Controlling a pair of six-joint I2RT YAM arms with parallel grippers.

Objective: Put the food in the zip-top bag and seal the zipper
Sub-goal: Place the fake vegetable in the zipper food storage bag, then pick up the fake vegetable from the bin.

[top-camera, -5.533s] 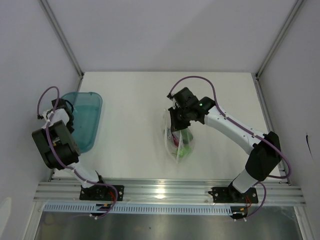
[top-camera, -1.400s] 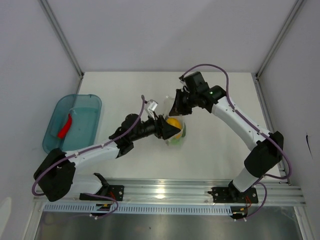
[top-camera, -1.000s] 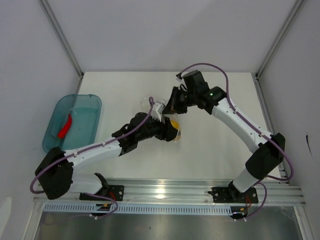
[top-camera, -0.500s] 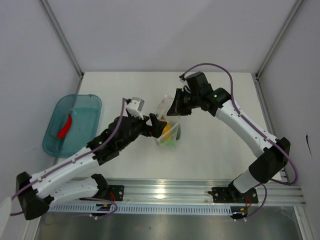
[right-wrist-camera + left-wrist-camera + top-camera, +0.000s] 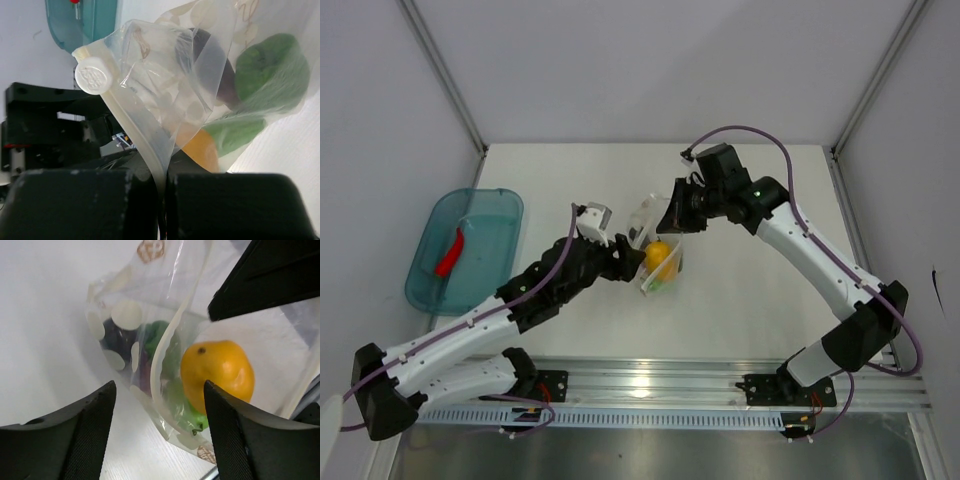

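The clear dotted zip-top bag (image 5: 665, 270) lies mid-table with its mouth held up. My right gripper (image 5: 672, 218) is shut on the bag's zipper strip (image 5: 131, 136), which runs down between its closed fingers (image 5: 162, 200). The yellow pepper (image 5: 658, 254) sits inside the bag (image 5: 145, 315), seen close in the left wrist view (image 5: 217, 374), above the green vegetables (image 5: 272, 70) and the purple eggplant (image 5: 220, 65). My left gripper (image 5: 626, 260) is open and empty just left of the bag mouth (image 5: 157, 440). The red chili (image 5: 448, 256) lies in the teal tray.
The teal translucent tray (image 5: 495, 215) stands at the table's left edge, its end also showing in the right wrist view (image 5: 95, 20). White walls with metal posts close off the back and sides. A metal rail runs along the near edge (image 5: 650, 385).
My left gripper brought the yellow pepper from the tray to the bag mouth, let it go inside and drew back slightly left. My right gripper kept hold of the bag's edge.
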